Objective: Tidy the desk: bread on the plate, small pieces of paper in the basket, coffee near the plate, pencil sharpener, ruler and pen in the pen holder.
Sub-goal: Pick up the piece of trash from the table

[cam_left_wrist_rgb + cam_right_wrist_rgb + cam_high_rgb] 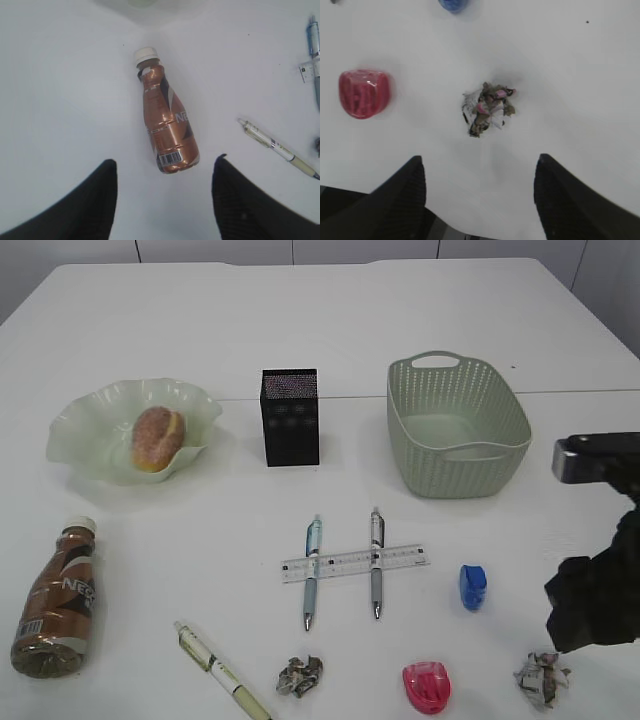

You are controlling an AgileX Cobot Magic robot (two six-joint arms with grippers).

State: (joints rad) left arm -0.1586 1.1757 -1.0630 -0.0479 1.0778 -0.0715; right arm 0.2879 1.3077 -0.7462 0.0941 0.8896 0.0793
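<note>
The bread (157, 437) lies on the pale green plate (80, 445). The coffee bottle (55, 600) lies on its side at the front left. In the left wrist view my left gripper (165, 175) is open above the bottle's (167, 127) base. My right gripper (479, 165) is open and empty, just short of a paper wad (487, 107) at the front right (541, 678). A second wad (300, 676), pink sharpener (428, 686), blue sharpener (472, 586), ruler (355, 563), two grey pens (312, 575) (377, 562) and a cream pen (222, 672) lie on the table.
The black pen holder (290, 417) stands at centre back. The green basket (455, 425) stands to its right and holds nothing visible. My right arm (600, 590) hangs over the table's right front. The table's front edge shows under the right gripper.
</note>
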